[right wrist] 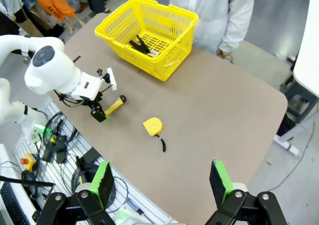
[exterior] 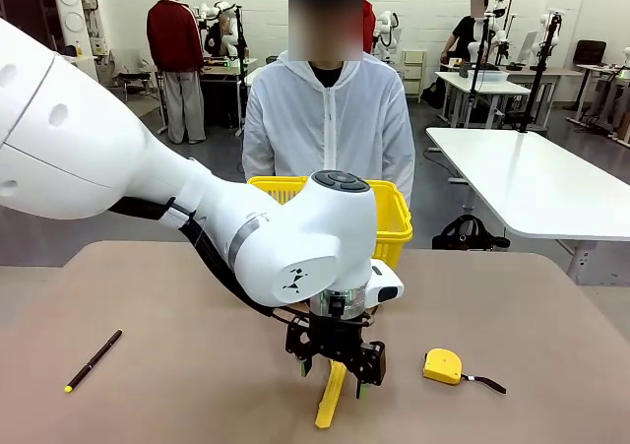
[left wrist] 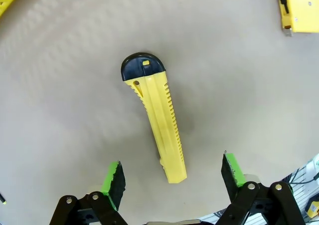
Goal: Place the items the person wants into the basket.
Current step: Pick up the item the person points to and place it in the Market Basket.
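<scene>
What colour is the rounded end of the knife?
Black on the knife, clearest in the left wrist view.

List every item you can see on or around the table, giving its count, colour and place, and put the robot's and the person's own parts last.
Knife: 1, yellow with a black end, flat on the table between the left gripper's fingers, untouched.
Tape measure: 1, yellow with a black strap, on the table to the right of the knife.
Pen: 1, black with a yellow tip, on the table's left part.
Basket: 1, yellow, at the far edge in front of the person; something dark lies inside, too small to identify.
Table: 1, tan.
Left gripper: 1, black with green pads, open over the knife.
Right gripper: 1, black with green pads, open, high above the table.
Person: 1, white jacket, behind the basket.
</scene>
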